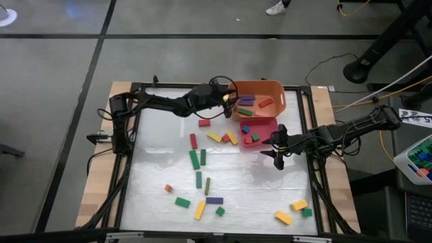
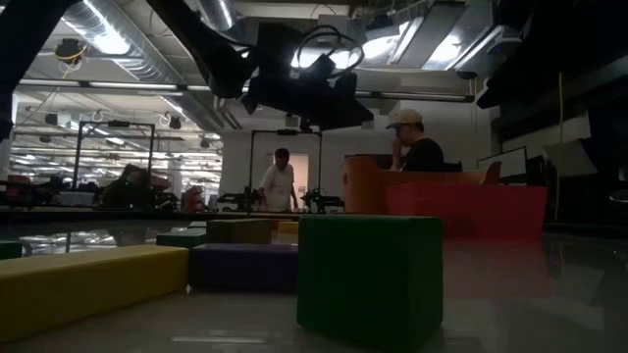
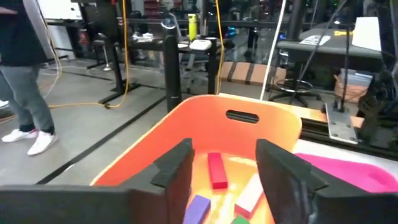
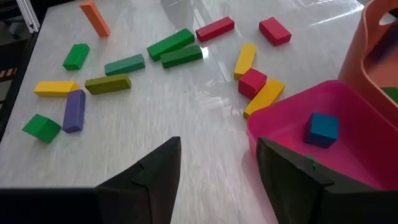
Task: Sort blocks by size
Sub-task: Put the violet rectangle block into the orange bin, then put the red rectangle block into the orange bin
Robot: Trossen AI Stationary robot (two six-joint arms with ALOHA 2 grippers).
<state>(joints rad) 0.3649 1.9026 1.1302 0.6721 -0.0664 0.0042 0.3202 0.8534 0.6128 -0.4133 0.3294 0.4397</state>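
Note:
Coloured wooden blocks lie scattered on the white table: green bars (image 1: 194, 159), a red bar (image 1: 193, 140), yellow bars (image 1: 231, 138), a purple bar (image 1: 214, 200) and more. Some lie in the orange bin (image 1: 260, 98), among them a red bar (image 3: 216, 169). Small cubes lie in the pink tray (image 1: 260, 131), among them a blue one (image 4: 322, 128). My left gripper (image 1: 228, 100) is open and empty above the bin's left rim, and it also shows in its own wrist view (image 3: 224, 180). My right gripper (image 1: 278, 150) is open and empty at the tray's near right corner, and it also shows in its own wrist view (image 4: 217, 168).
Two yellow blocks (image 1: 290, 210) and a green cube (image 1: 307, 212) lie at the near right corner. A green cube (image 2: 371, 275) and a yellow bar (image 2: 88, 279) lie close to the low camera. Black rails frame the table. People stand in the room beyond.

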